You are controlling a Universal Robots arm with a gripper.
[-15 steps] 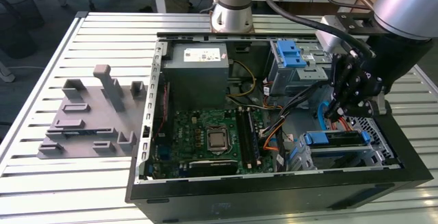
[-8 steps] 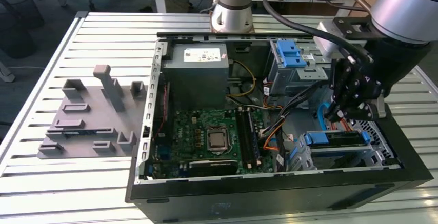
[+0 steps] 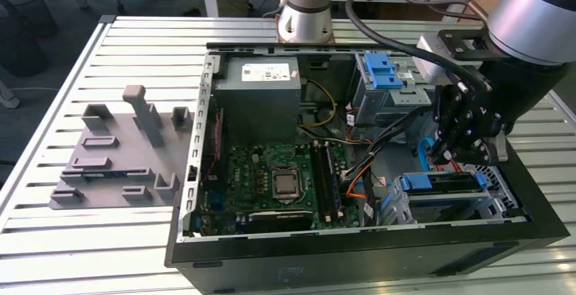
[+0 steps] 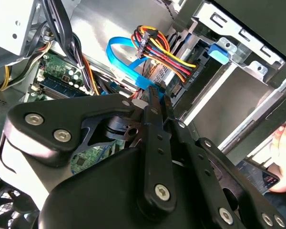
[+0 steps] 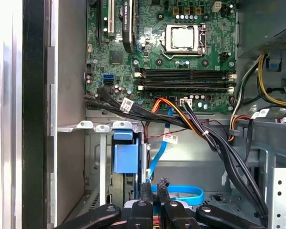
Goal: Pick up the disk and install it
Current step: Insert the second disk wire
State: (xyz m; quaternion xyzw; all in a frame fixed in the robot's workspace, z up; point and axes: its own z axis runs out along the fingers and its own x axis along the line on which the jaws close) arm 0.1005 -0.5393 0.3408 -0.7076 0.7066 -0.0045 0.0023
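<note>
Beneath your claw (image 3: 454,153), the disk (image 3: 446,185) already sits in the drive cage (image 3: 504,204).

Your claw hangs inside the open computer case (image 3: 360,258) on the tabletop (image 3: 90,241), just above the cage. Its fingertips are drawn close together, and they look clenched on the end of the blue data cable (image 5: 152,164), which runs up between them in the first wrist view. The disk lies just beyond the tips, with its blue carrier frame (image 5: 125,157) set between the cage rails. In the second wrist view, the bundle of coloured power wires (image 4: 157,40) reaches the disk's rear edge close beside the claw. By the look of it, picking up and seating the disk are done. What is left is the cabling, and you cannot tell from these views whether the data cable is plugged in.
</note>
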